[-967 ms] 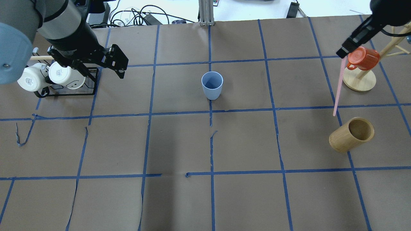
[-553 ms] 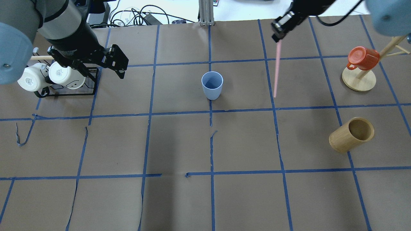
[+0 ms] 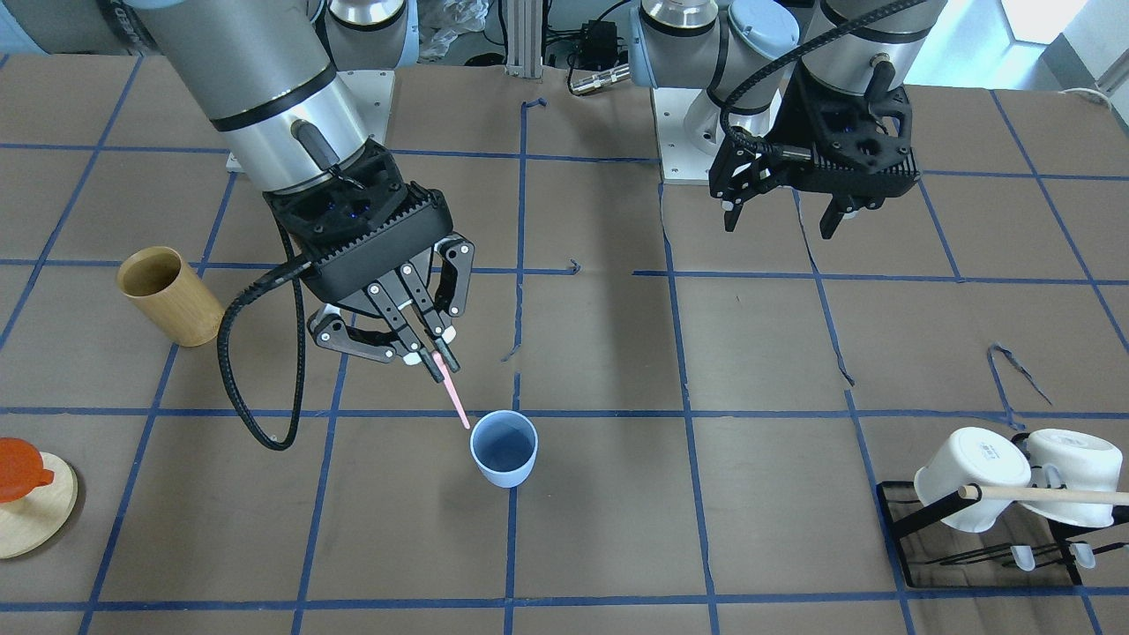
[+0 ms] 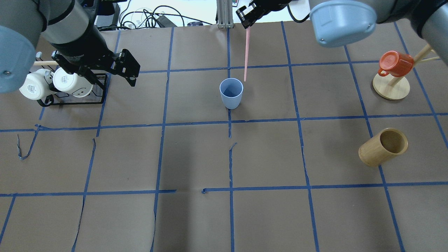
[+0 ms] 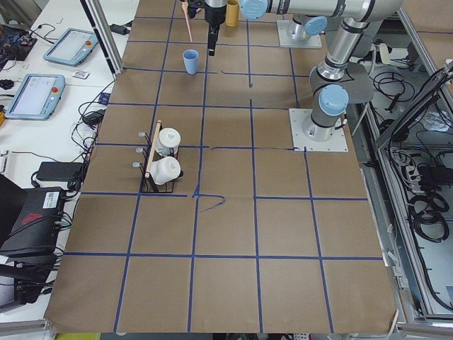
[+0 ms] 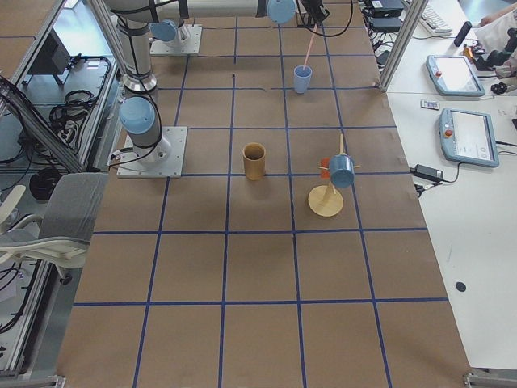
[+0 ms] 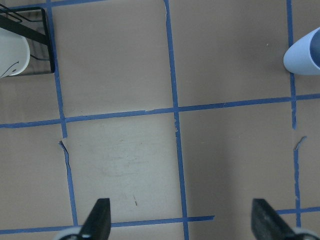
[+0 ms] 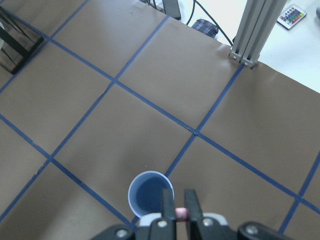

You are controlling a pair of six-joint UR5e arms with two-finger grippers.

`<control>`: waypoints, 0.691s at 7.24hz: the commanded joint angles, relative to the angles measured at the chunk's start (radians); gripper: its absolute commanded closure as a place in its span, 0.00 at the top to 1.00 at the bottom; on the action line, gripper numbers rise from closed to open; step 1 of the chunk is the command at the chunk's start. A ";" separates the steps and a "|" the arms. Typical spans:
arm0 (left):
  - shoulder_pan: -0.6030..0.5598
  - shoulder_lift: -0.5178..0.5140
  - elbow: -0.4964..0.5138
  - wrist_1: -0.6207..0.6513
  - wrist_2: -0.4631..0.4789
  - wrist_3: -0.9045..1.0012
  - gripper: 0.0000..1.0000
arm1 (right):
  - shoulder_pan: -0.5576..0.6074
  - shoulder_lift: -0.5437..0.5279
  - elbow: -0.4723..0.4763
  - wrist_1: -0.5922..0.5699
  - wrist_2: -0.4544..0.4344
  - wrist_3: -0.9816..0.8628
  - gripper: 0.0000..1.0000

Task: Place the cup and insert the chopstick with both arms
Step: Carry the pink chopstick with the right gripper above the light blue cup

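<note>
The right gripper (image 3: pixel 432 360) pinches a pink chopstick (image 3: pixel 456 401), its lower tip hanging just off the upright blue cup (image 3: pixel 504 448) at ten o'clock, seen from the front. The left gripper (image 3: pixel 778 227) hovers wide and empty, well apart at the cup's two o'clock.

Beneath the fingers of my right gripper (image 3: pixel 432 362) hangs the chopstick (image 3: pixel 456 401), the blue cup (image 3: pixel 504 450) mouth free just past its tip. Under my left gripper (image 3: pixel 780 225) lies bare paper; the mug rack (image 3: pixel 922 513) stands aside.
</note>
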 commanded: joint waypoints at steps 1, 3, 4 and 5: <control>0.000 0.000 0.000 0.000 0.002 0.000 1.00 | 0.051 0.055 -0.025 -0.055 0.006 0.041 0.13; 0.000 0.000 0.000 0.000 0.000 0.000 1.00 | 0.053 0.071 -0.013 -0.060 0.006 0.043 0.13; 0.000 0.000 0.000 0.000 0.002 0.000 1.00 | 0.053 0.065 0.016 -0.072 0.003 0.042 0.12; 0.000 0.000 0.000 0.002 0.000 0.000 1.00 | 0.053 0.065 0.056 -0.127 -0.007 0.045 0.12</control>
